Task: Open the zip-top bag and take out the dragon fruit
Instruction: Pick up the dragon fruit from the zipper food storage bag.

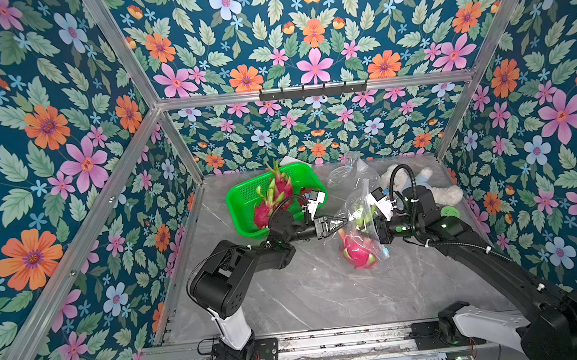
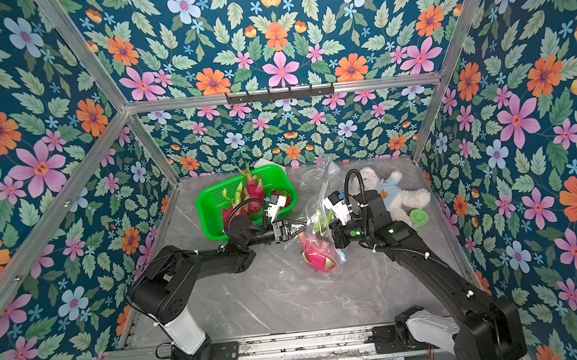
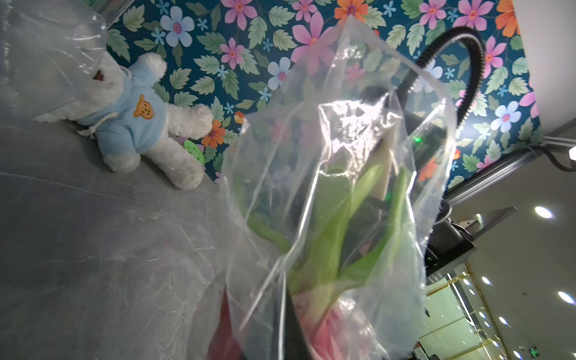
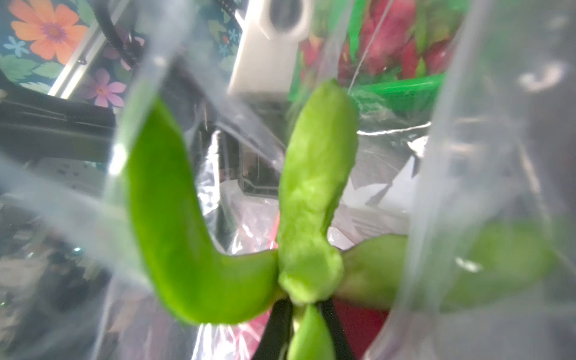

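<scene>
Film of the bag (image 1: 363, 199) is clear and crinkled; my left gripper (image 1: 343, 223) pinches it. My right gripper (image 4: 304, 330) clamps a waxy green scale of the fruit (image 1: 357, 251).

Both top views look steeply down from high at the near edge over the whole desk (image 1: 309, 294) (image 2: 273, 297). The wrist cameras sit close to the clear bag (image 3: 343, 140) (image 4: 467, 156), facing each other.

The dragon fruit (image 1: 358, 251) is magenta-pink with green-tipped scales, seen through a clear, colourless zip-top bag (image 1: 357, 196). The other dragon fruits (image 1: 262, 214) show the same pink and green against a bright green basket (image 1: 245, 196). The bench (image 1: 309, 294) is grey marble with pale veins. The walls (image 1: 41, 139) carry orange, pink and pale-blue flowers with green leaves on dark teal. The teddy bear (image 2: 385, 187) is white, its top light blue with an orange bear face.
</scene>
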Motion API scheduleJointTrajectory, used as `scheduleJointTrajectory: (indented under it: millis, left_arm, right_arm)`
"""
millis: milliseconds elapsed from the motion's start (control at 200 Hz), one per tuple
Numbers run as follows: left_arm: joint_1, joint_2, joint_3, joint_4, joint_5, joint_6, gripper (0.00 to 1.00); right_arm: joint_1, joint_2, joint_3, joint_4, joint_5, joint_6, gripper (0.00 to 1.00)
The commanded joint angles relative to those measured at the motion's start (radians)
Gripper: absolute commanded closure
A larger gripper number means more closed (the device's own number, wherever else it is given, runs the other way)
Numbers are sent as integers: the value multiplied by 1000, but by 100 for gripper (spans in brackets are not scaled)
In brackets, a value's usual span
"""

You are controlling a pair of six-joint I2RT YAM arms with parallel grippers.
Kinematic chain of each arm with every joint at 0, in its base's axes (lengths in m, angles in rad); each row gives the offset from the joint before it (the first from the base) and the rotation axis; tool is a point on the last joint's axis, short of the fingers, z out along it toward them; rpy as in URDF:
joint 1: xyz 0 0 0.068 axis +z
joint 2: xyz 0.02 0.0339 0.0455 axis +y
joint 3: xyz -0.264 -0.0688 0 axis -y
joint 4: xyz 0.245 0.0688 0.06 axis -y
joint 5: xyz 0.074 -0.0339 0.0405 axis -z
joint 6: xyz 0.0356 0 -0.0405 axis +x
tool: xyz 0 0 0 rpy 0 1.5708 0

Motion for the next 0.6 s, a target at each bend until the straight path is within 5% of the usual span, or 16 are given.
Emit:
scheduleJointTrajectory:
  millis: [0, 140, 365, 460, 595]
  left_arm:
    - [-6, -26, 37, -282, -71, 197, 100]
    - [-25, -33, 79, -437, -62, 282, 100]
    - [-33, -25, 55, -433, -73, 272, 100]
    - [-33, -33, 55, -429, -75, 268, 86]
    - [-31, -37, 65, -425, -73, 266, 85]
  right_arm:
    - [-1, -60, -24, 67, 131, 13, 98]
    - [0, -85, -27, 79, 226, 15, 98]
    - [0, -74, -2, 50, 360, 17, 97]
    - [0, -71, 8, 16, 362, -3, 96]
    - [-1, -68, 8, -16, 378, -17, 97]
